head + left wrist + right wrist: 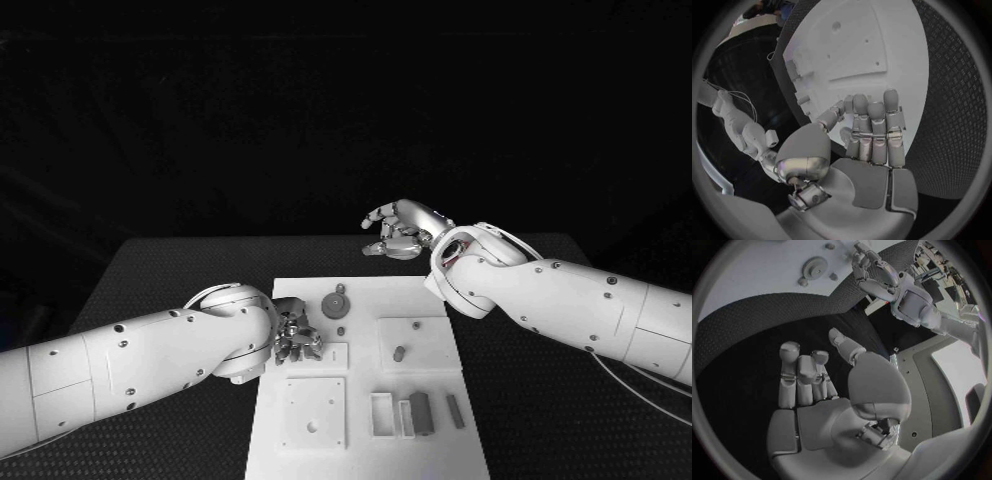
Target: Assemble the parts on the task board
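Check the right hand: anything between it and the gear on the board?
Nothing visible. The right hand hovers over the black table beyond the board's far edge, holding nothing. The gear stands near that edge, with bare table and board between them. The left hand sits on the gear's other side, not in the path.

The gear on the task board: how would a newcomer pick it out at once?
Start at the white task board in the middle of the black table. Near its far edge, just beyond the left hand, lies the gear: round and toothed, unlike the straight parts nearer the robot.
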